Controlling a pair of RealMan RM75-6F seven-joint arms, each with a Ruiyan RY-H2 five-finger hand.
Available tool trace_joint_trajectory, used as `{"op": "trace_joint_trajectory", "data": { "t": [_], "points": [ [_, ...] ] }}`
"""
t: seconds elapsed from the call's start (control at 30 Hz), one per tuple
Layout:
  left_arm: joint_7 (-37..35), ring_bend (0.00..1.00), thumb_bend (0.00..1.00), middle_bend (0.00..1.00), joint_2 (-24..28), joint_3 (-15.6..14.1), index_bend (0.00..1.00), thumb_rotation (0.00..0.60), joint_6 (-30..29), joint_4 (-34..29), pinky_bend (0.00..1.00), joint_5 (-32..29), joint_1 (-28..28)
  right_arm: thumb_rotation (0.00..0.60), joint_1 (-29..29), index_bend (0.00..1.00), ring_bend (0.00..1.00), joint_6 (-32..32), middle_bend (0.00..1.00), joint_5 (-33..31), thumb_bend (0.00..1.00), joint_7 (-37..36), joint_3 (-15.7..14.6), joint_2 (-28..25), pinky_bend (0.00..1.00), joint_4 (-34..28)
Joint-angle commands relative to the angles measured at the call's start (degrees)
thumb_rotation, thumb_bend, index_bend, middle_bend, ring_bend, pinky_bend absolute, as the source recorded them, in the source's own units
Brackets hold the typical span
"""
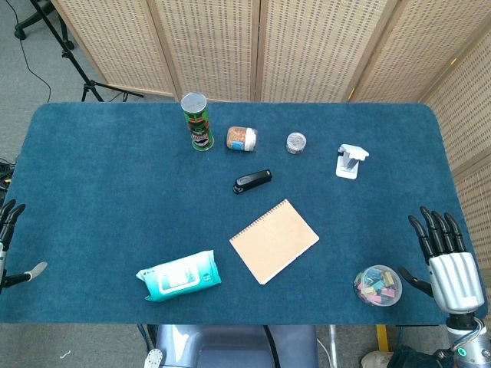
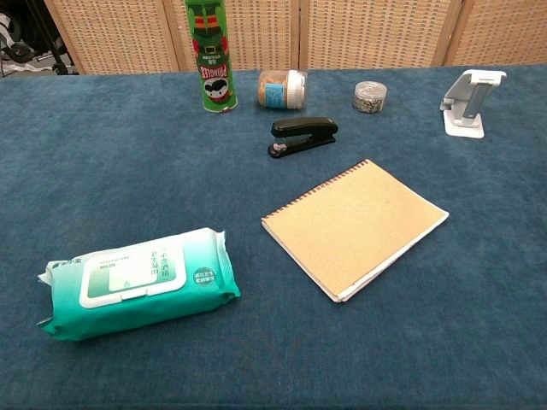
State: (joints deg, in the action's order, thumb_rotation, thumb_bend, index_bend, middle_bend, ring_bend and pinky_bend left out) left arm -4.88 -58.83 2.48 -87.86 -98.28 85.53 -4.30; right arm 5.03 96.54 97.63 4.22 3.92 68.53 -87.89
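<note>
Nearest the front edge of the bench (image 1: 92, 169), the right hand (image 1: 445, 257) hovers with fingers spread, holding nothing, just beside a clear tub of clips (image 1: 377, 285). The left hand (image 1: 9, 230) is held up at the left edge, fingers apart and empty. Further in lie a pack of wipes (image 1: 179, 275) and a notebook (image 1: 274, 241), then a stapler (image 1: 252, 181), and a crisp can (image 1: 196, 121) at the back.
</note>
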Motion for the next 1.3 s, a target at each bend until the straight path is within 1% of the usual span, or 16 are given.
{"op": "trace_joint_trajectory", "data": {
  "t": [0.03,0.23,0.37,0.47,0.53,0.6,0.7,0.77,0.87,0.93,0.97,1.0,1.07,1.13,1.3],
  "points": [
    [-0.1,0.00,0.00,0.00,0.0,-0.1,0.00,0.600,0.0,0.1,0.00,0.2,0.1,0.600,0.0,0.00,0.00,-0.1,0.00,0.2,0.00,-0.2,-0.2,0.0,0.00,-0.2],
    [-0.2,0.00,0.00,0.00,0.0,0.0,0.00,0.600,0.3,0.3,0.00,0.5,0.0,0.600,0.5,0.00,0.00,-1.6,0.00,0.8,0.00,-1.0,-0.9,-0.2,0.00,-0.2],
    [-0.4,0.00,0.00,0.00,0.0,0.0,0.00,0.600,0.3,0.5,0.00,0.8,-0.1,0.600,3.8,0.00,0.00,-5.6,0.00,1.7,0.00,-6.1,-0.8,-0.5,0.00,0.6],
    [-0.1,0.00,0.00,0.00,-0.2,0.1,0.00,0.600,1.1,0.4,0.00,0.7,-0.5,0.600,9.2,0.00,0.00,-10.6,0.00,3.1,0.00,-10.7,0.9,-1.1,0.00,2.3],
    [0.2,0.00,0.00,0.00,-0.2,0.2,0.00,0.600,1.5,0.2,0.00,0.6,-0.8,0.600,13.0,0.01,0.00,-13.8,0.00,4.2,0.00,-12.5,2.1,-1.2,0.00,3.6],
    [0.4,0.00,0.00,0.00,-0.4,0.5,0.00,0.600,1.5,0.1,0.00,0.5,-1.0,0.600,18.1,0.01,0.00,-18.8,0.00,5.3,0.00,-14.9,3.3,-1.2,0.00,4.6],
    [0.0,0.00,0.00,0.00,-1.0,1.0,0.00,0.600,0.8,0.6,0.00,1.0,-1.2,0.600,24.4,0.02,0.00,-25.4,0.00,5.4,0.00,-16.3,5.1,0.0,0.00,6.2],
    [-0.1,0.00,0.00,0.00,-1.8,1.4,0.00,0.600,0.3,1.4,0.00,1.2,-1.3,0.600,29.8,0.04,0.00,-31.9,0.00,4.0,0.00,-16.8,6.8,2.4,0.00,8.5],
    [0.2,0.00,0.00,0.00,-2.3,1.7,0.00,0.600,0.6,1.7,0.00,0.5,-1.5,0.600,35.8,0.05,0.00,-39.3,0.00,1.0,0.00,-18.2,8.5,6.4,0.00,12.7],
    [0.9,0.00,0.00,0.00,-2.5,2.0,0.00,0.600,1.2,1.8,0.00,-0.4,-1.8,0.600,39.5,0.06,0.00,-43.5,0.01,-1.2,0.00,-19.5,9.7,9.9,0.00,16.3],
    [1.1,0.00,0.00,0.00,-2.6,2.2,0.00,0.600,1.5,1.7,0.00,-0.8,-1.9,0.600,40.8,0.08,0.00,-44.5,0.02,-1.8,0.00,-19.9,10.1,11.3,0.00,17.7],
    [1.3,0.00,0.00,0.00,-2.6,2.4,0.00,0.600,1.8,1.7,0.00,-1.4,-2.0,0.600,42.6,0.08,0.00,-46.1,0.03,-2.7,0.00,-20.4,10.6,13.5,0.00,20.3],
    [1.5,0.00,0.00,0.00,-2.7,3.3,0.00,0.600,3.5,1.9,0.00,-3.9,-2.7,0.600,48.6,0.09,0.00,-52.4,0.04,-5.7,0.00,-21.2,12.2,20.9,0.01,29.0],
    [1.5,0.00,0.00,0.00,-2.6,3.8,0.00,0.600,4.5,2.0,0.00,-5.5,-3.0,0.600,51.9,0.09,0.00,-54.9,0.04,-6.8,0.00,-22.4,12.2,25.5,0.02,35.4],
    [0.8,0.00,0.00,0.00,-2.6,4.8,0.00,0.600,6.0,2.7,0.00,-7.8,-3.6,0.600,56.6,0.11,0.01,-57.3,0.07,-7.3,0.00,-24.4,11.0,32.9,0.03,46.1]
  ]
}}
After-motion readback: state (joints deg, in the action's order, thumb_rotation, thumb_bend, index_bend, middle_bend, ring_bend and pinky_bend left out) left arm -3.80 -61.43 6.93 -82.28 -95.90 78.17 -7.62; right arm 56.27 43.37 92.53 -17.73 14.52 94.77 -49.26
